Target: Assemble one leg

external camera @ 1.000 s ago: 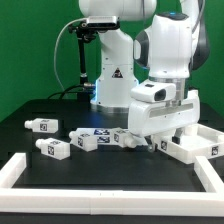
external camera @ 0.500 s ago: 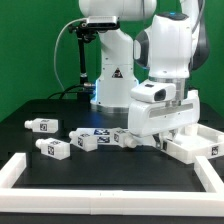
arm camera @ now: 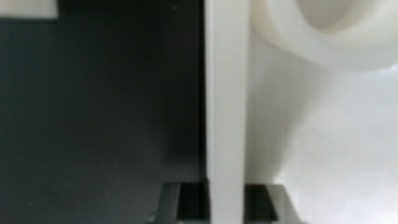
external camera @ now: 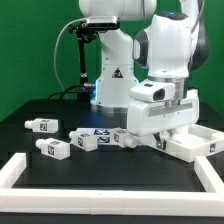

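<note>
Several stubby white tagged legs lie on the black table at the exterior view's left and middle: one (external camera: 43,125) far left, one (external camera: 55,149) nearer the front, one (external camera: 88,140) and one (external camera: 122,137) close to the gripper. My gripper (external camera: 158,142) is low over the table at the near-left edge of the large flat white panel (external camera: 195,143). In the wrist view the gripper (arm camera: 226,202) has its dark fingers (arm camera: 187,203) on both sides of the panel's thin white edge (arm camera: 226,100), shut on it. No leg is in the gripper.
White border rails run along the front (external camera: 110,208) and the exterior view's left (external camera: 20,170) of the work area. The robot base (external camera: 110,75) stands behind. The panel's face (arm camera: 329,150) shows a rounded recess (arm camera: 329,40) in the wrist view.
</note>
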Tool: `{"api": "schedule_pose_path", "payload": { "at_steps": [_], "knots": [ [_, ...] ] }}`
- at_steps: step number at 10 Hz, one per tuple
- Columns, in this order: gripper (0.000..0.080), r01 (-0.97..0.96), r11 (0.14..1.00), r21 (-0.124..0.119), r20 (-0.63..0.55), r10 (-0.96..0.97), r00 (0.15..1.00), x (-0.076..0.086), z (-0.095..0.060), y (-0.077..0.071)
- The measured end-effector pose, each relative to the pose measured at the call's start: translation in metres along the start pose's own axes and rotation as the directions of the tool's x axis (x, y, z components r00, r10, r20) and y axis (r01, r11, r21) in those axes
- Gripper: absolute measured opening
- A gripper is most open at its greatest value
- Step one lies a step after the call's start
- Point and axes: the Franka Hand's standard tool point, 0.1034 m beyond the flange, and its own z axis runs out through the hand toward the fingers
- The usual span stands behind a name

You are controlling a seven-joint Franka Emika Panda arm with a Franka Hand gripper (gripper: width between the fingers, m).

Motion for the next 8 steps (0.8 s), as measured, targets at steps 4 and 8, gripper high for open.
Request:
{"api": "schedule_pose_path", "payload": {
  "at_steps": [4,8],
  "knots": [
    [0.0045,-0.255,0.964,0.071,0.140,0.244,0.960,-0.031,-0.097,0.024],
    [0.0045,-0.277,0.958,0.070,0.140,0.265,0.954,-0.036,-0.098,0.033]
  ]
}}
